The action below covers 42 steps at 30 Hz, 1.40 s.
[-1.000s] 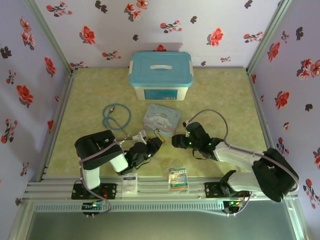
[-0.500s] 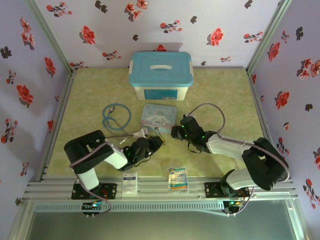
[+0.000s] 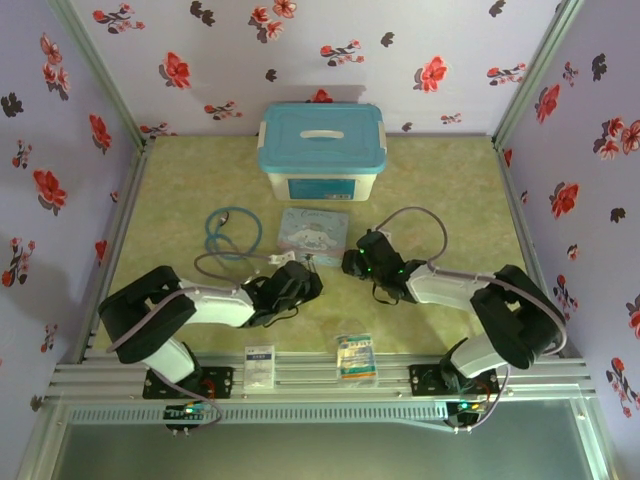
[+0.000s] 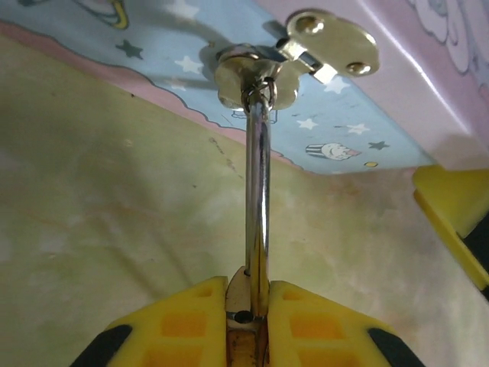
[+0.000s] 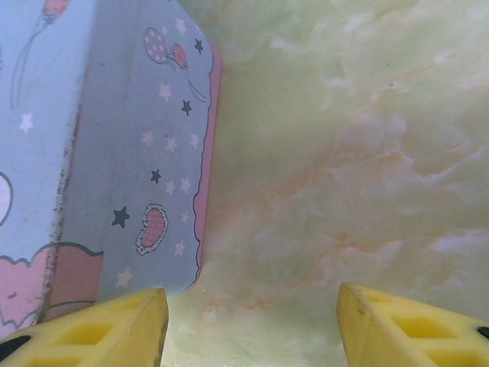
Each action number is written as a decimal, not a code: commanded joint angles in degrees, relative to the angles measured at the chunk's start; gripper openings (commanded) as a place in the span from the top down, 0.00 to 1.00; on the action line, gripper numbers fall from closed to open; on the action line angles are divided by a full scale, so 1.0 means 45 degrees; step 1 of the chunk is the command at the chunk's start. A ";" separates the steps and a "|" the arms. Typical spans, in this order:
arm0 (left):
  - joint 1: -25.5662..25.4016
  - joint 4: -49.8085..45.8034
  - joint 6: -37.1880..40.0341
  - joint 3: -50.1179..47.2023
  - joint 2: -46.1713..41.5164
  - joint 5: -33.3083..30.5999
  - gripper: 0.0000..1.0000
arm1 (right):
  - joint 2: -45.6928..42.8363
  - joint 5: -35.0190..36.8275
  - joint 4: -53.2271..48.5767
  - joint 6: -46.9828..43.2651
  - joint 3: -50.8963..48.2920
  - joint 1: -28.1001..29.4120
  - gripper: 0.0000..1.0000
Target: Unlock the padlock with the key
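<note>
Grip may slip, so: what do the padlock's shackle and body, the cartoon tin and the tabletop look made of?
Shackle: polished chrome-like metal, mirror highlights along it. Padlock body, pinched in the left pincer: brass-coloured metal, mostly hidden. Cartoon tin: likely printed sheet metal, soft sheen, folded edge. Tabletop: matt green marbled sheet, perhaps vinyl.

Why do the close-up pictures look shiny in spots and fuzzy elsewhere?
Left wrist view: glare streaks the shackle of the padlock and the clasp of the tin; the table behind looks soft. Right wrist view: soft overall, the tabletop haziest. Top view: even light, faint shadows under the arms.
</note>
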 commanded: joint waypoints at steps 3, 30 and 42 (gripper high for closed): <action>0.0148 -0.4391 0.1706 0.0978 -0.0162 -0.0716 0.82 | 0.0453 -0.0417 0.0254 0.0278 0.0317 -0.0037 0.40; -0.1013 -1.1154 0.4029 0.5800 0.2495 -0.3529 0.76 | 0.0928 -0.0482 0.0225 0.0288 0.0213 -0.0076 0.40; -0.1657 -1.1801 0.4174 0.6584 0.2825 -0.4053 0.70 | 0.0928 -0.0128 0.0469 0.0639 -0.0217 -0.0084 0.41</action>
